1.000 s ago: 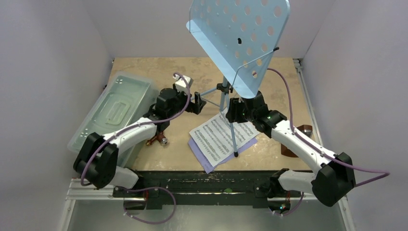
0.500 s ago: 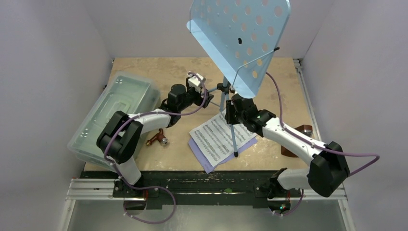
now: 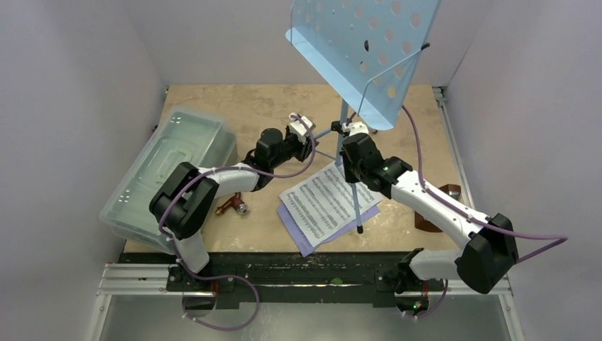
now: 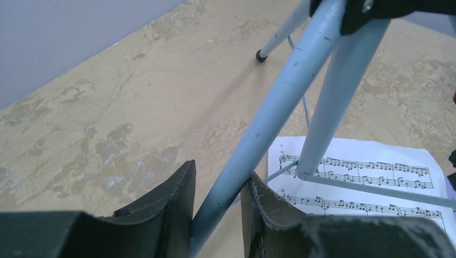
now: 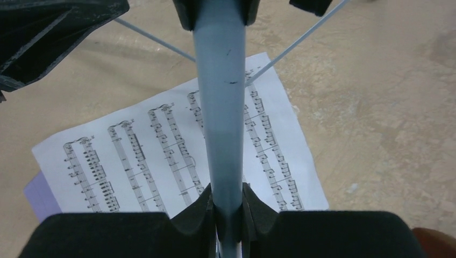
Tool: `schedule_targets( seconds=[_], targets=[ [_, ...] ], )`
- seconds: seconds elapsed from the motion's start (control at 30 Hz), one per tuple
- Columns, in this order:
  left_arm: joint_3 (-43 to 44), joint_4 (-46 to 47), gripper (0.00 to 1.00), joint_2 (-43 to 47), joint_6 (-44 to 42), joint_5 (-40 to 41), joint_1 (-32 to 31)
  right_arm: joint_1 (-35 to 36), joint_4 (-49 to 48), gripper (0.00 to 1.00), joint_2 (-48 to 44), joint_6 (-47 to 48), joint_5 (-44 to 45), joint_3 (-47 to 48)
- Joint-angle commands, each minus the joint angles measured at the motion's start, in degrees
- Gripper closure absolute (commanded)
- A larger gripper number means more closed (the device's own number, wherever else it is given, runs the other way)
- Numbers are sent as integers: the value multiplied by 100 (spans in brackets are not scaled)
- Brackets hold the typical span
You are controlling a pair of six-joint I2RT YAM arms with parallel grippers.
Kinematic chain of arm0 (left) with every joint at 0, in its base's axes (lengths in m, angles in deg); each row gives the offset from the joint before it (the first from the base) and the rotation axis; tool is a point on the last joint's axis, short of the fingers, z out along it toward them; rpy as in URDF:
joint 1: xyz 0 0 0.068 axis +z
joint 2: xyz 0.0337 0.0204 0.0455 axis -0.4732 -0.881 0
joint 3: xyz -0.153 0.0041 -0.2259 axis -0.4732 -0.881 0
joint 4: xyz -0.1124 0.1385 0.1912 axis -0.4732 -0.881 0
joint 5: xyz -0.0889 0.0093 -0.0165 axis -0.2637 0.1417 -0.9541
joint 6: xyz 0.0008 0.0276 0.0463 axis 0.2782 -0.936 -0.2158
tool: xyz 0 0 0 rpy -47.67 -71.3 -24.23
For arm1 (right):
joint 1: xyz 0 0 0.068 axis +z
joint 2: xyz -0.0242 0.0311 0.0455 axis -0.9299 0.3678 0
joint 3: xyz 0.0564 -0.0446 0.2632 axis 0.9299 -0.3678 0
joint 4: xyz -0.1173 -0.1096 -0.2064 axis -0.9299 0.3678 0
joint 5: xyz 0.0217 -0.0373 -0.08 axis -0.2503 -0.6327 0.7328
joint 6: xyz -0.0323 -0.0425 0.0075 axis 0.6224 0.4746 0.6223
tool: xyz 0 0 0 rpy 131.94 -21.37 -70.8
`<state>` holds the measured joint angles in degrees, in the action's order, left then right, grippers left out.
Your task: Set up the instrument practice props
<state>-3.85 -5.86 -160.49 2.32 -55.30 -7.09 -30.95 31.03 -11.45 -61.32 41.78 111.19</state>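
**Stand gripped low by both arms, pages beneath its near leg**

You had the music stand (image 3: pixel 363 50) nearly upright, with its pole (image 5: pixel 220 107) as the long axis. Your right gripper (image 5: pixel 227 196) was clamped on the stand's near tripod leg. Your left gripper (image 4: pixel 218 180) was closed on the tripod leg (image 4: pixel 269 118) just left of the pole. The sheet-music pages (image 3: pixel 323 202) lay on your side of the pole, and the stand's near leg crossed over them. Your next move likely depended on lifting along the pole, where your right arm sat nearer the axis.
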Motion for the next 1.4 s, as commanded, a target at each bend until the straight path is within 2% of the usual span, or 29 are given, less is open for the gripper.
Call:
schedule_targets(
  seconds=[0.0,0.3,0.43,0.6,0.8,0.97,1.03,1.37],
  targets=[
    [37,122,79,98,390,276,-247,-80,128,100,-243,-72,653,547],
    [-399,311,97,441,177,1773,-654,-737,286,100,-28,172,1040,713],
    [-587,492,100,590,133,2292,-916,-1196,85,100,189,195,1143,550],
    [-738,665,100,736,364,2642,-995,-1334,-134,100,559,167,1779,486],
    [-740,786,100,660,739,2572,-1061,-1629,-442,100,1146,36,2218,630],
    [-511,690,100,412,866,2228,-1059,-1870,-645,87,1583,71,2251,892],
    [-388,537,100,293,893,2116,-1060,-1901,-639,84,1718,100,2306,1022],
    [-111,236,100,-143,814,2271,-815,-1902,-1152,83,1958,499,1782,1099]
  ],
)
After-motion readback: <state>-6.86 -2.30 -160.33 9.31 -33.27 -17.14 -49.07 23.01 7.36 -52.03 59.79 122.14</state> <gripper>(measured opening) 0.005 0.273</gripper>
